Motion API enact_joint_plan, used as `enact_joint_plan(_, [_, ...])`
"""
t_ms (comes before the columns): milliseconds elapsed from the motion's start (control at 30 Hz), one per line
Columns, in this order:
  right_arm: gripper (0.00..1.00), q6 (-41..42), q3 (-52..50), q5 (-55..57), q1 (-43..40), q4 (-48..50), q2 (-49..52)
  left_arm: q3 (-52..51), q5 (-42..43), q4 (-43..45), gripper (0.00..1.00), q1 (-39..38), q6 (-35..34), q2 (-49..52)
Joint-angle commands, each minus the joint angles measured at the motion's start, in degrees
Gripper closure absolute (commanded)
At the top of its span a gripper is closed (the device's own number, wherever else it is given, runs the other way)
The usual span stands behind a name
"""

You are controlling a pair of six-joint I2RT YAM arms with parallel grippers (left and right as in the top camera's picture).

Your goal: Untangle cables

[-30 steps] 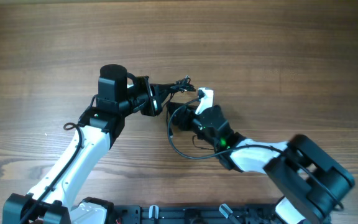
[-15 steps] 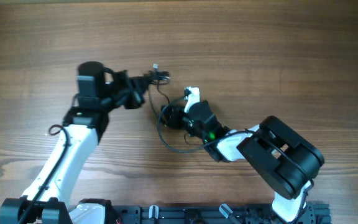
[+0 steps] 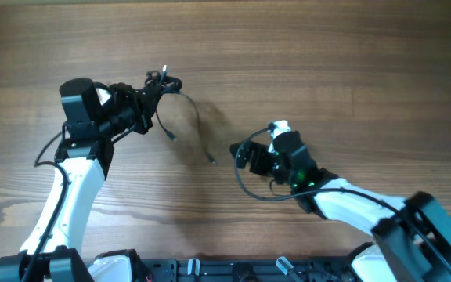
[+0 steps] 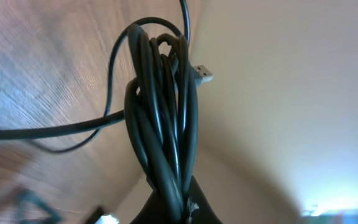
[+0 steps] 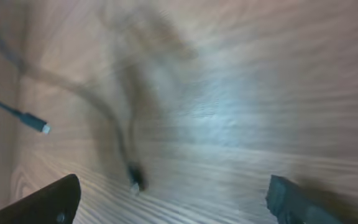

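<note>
My left gripper is shut on a bundle of thin black cables, held up over the left half of the table. In the left wrist view the looped cables rise out of the shut jaws, and a silver plug sticks out near the top. Two loose strands trail from the bundle: one plug end hangs close by, another plug end lies further right. My right gripper stands apart from them, open and holding nothing. Its view shows a plug end on the wood ahead of the fingers.
The wooden table spreads around both arms. The right arm's own thicker black wire loops beside its wrist. A dark rail runs along the front edge.
My left gripper has carried the bundle to the left, drawing the strands out. My right gripper has let go of the cable, opened wide and drawn back to the right.
</note>
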Motion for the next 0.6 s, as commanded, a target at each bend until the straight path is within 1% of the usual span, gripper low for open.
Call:
enact_joint_plan(0, [0.00,-1.16,0.04,0.35,-3.54,-0.59,-5.03,0.98,7.74,-1.53,0.96,0.11,18.62,-0.76])
enact_joint_plan(133, [0.00,-1.16,0.04,2.21,-5.22,-1.53,-5.31,0.98,9.14,-4.79,0.96,-1.33,26.49,-0.76])
enact_joint_plan(167, [0.00,-1.14,0.04,3.61,-5.22,-2.40,-5.31,0.98,10.27,-4.76,0.96,-2.05,29.09,-0.76])
enact_joint_plan(300, [0.00,-0.96,0.04,5.62,-5.20,-7.37,-5.25,0.98,10.67,-4.74,0.96,-4.76,34.88,-0.76])
enact_joint_plan(567, [0.00,-0.92,0.04,5.62,-5.20,-8.52,-5.25,0.98,10.67,-4.74,0.96,-5.90,35.15,-0.76])
